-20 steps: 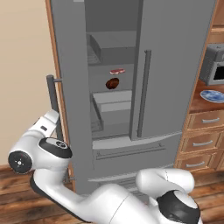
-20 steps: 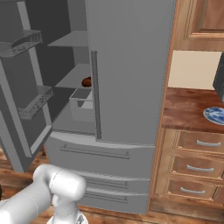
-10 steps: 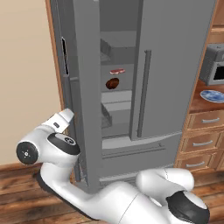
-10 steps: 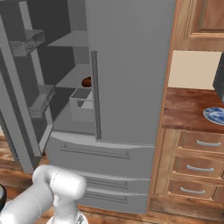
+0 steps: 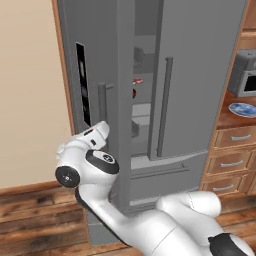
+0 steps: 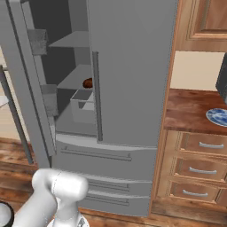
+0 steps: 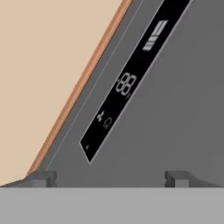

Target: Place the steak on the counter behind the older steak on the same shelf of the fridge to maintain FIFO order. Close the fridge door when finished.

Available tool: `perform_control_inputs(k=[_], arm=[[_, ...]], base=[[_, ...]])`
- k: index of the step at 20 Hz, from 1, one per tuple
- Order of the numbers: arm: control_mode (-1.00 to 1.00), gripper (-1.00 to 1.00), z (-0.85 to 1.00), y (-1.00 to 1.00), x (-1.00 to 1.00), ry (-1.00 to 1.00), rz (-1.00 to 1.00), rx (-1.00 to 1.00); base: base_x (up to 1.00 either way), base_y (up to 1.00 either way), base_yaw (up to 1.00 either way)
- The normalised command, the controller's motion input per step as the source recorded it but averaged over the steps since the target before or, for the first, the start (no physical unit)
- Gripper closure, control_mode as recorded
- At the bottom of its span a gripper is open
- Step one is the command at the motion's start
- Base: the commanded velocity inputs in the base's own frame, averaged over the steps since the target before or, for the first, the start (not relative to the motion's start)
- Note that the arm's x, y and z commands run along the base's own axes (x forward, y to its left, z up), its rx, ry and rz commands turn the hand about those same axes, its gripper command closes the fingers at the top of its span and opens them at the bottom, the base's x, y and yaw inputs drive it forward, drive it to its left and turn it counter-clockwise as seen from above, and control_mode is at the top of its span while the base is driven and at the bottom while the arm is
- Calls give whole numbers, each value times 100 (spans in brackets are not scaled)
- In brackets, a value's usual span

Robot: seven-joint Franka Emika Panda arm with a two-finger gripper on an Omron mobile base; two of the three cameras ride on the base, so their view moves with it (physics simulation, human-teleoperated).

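The fridge (image 5: 200, 75) has its left door (image 5: 95, 60) swung only partly shut, leaving a wide gap. Through the gap the pinkish-red steak (image 5: 137, 81) lies on the grey shelf, just behind the older steak (image 5: 134, 93), a dark lump. From the right, the older steak (image 6: 88, 83) sits on the shelf (image 6: 73, 80). My gripper (image 7: 110, 178) is open, with its fingertips (image 7: 43, 177) wide apart and nothing between them. It faces the door's black display panel (image 7: 127, 83) at close range. My hand (image 5: 99, 132) rests against the door's outer face, beside the handle (image 5: 102, 102).
The wooden counter (image 6: 190, 111) with drawers (image 6: 201, 146) stands right of the fridge and holds a blue-patterned plate (image 6: 218, 116). A drawer bin (image 6: 83, 105) sits under the shelf. Door bins (image 6: 39, 41) hang on the door's inner side. The beige wall (image 5: 30, 100) lies to the left.
The left fridge door has swung from wide open to about half open. My arm has followed it to the right, with the hand staying against the door's outer face.
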Motion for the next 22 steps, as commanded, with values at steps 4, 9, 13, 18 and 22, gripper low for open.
perform_control_inputs(k=[4,9,13,18,22], arm=[[-100,-100,4,-87,83,-13,0,15],[-100,-100,4,-82,78,-9,0,13],[-100,-100,12,-83,75,-1,0,14],[-100,-100,9,-76,76,-3,0,14],[-100,-100,9,-68,65,-4,3,14]], base=[[0,0,0],[0,0,0],[0,0,0],[0,0,0],[0,0,0]])
